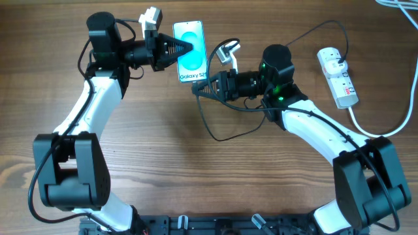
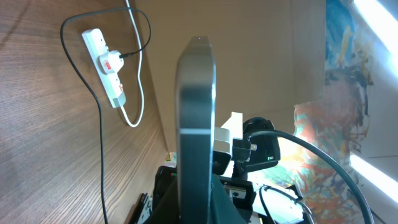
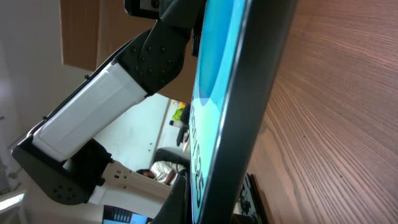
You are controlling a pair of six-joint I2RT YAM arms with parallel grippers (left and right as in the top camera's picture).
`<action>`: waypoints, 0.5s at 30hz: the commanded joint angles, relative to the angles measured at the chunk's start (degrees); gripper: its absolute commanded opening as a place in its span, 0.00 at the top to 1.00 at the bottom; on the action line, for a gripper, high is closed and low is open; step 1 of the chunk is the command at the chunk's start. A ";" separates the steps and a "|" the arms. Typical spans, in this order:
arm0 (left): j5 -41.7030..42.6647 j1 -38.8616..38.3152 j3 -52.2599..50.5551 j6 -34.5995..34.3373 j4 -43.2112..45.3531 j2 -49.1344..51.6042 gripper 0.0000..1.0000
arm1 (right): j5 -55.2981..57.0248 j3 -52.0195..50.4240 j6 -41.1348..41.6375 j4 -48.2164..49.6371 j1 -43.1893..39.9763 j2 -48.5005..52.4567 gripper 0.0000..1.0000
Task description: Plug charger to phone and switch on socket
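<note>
**Sam:** Which step are you on?

**Kit:** You are on the plugging-in step. Start at the left. Your left gripper (image 1: 185, 48) has its fingers pressed on the phone (image 1: 194, 59), pinching it by the long side. The phone hangs over the top middle of the table (image 1: 196, 176), screen up. It is held up in the air, well clear of the wood.

**Sam:** What does the phone look like?

**Kit:** It is slim and small, with pale edges. The screen glows teal-green, with an oval shape and the words "Galaxy S25". From your left wrist camera you only see its thin edge.

**Sam:** And on the right?

**Kit:** Your right gripper (image 1: 198, 89) is squeezed shut, just beside the bottom end of the phone. The thin black charger (image 1: 219, 136) runs out from its tips, so I think it is pinching the plug end. The little plug itself is hidden.

**Sam:** What comes next?

**Kit:** I think you must line the plug up straight with the hole in the phone's bottom edge and push gently. Hold the phone steady with the left side. The socket (image 1: 337, 77) lies far right, well apart from both grippers. Pressing its switch comes after that.
</note>
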 commanded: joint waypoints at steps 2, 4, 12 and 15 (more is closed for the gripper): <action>7.45 -3.30 0.20 1.99 -0.07 -1.57 0.96 | 6.23 0.90 -0.02 1.01 -0.57 -0.33 0.96; 7.45 -3.39 0.20 2.01 -0.04 -1.57 0.96 | 6.25 0.90 -0.07 1.05 -0.68 -0.33 0.96; 7.45 -3.39 0.20 2.01 -0.07 -1.57 0.96 | 6.19 0.90 1.27 1.42 -2.23 -0.33 0.96; 7.45 -3.39 0.20 1.99 -0.07 -1.57 0.96 | 6.19 0.90 0.79 1.73 -2.23 -0.33 0.96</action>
